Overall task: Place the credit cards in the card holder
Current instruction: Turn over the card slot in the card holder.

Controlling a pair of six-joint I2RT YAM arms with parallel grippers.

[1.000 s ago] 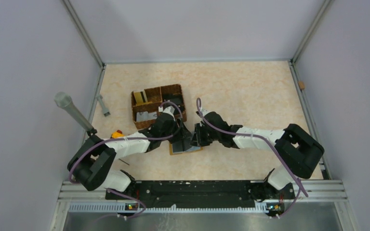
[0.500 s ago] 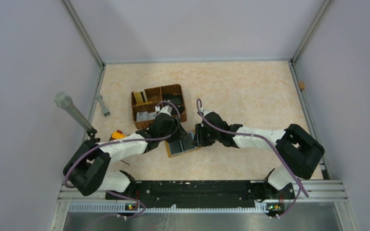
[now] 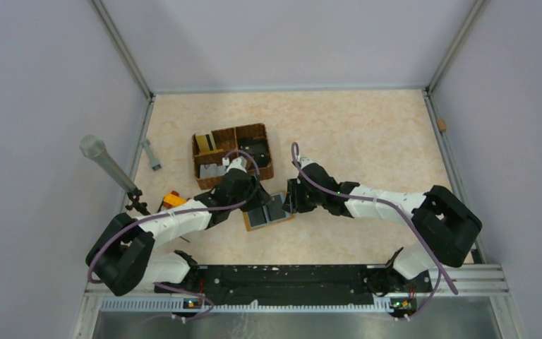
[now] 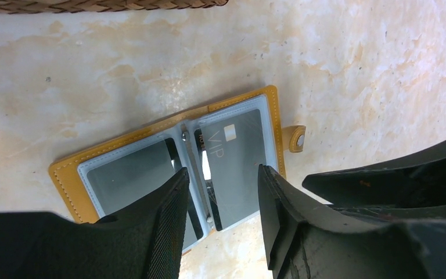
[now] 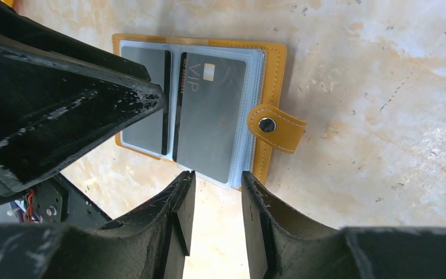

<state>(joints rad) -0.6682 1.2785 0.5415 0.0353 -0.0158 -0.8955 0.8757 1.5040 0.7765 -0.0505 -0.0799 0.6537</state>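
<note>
The mustard-orange card holder [image 3: 267, 211] lies open and flat on the table between my two grippers. Its clear sleeves hold grey credit cards: one marked VIP [image 4: 237, 156] [image 5: 209, 116] on the strap side and another [image 4: 130, 174] [image 5: 142, 99] on the other page. The strap with its dark stud [image 5: 267, 125] sticks out sideways. My left gripper [image 4: 220, 181] [image 3: 249, 200] hovers open at the holder's left edge, with nothing between its fingers. At the holder's right edge my right gripper [image 5: 216, 177] [image 3: 289, 200] is open and empty too. More cards [image 3: 212, 169] lie in the basket.
A brown woven compartment basket [image 3: 262, 134] stands just behind the holder, its rim [image 4: 93, 4] near my left fingers. An orange-and-red toy block [image 3: 173, 199] sits by my left arm. A grey microphone-like rod [image 3: 102, 159] and a small grey piece [image 3: 152, 154] are at the left wall.
My right gripper has opened and drawn slightly back from the holder. My left arm has pulled back to the left, uncovering the open holder, which has shifted a little away from the near edge.
</note>
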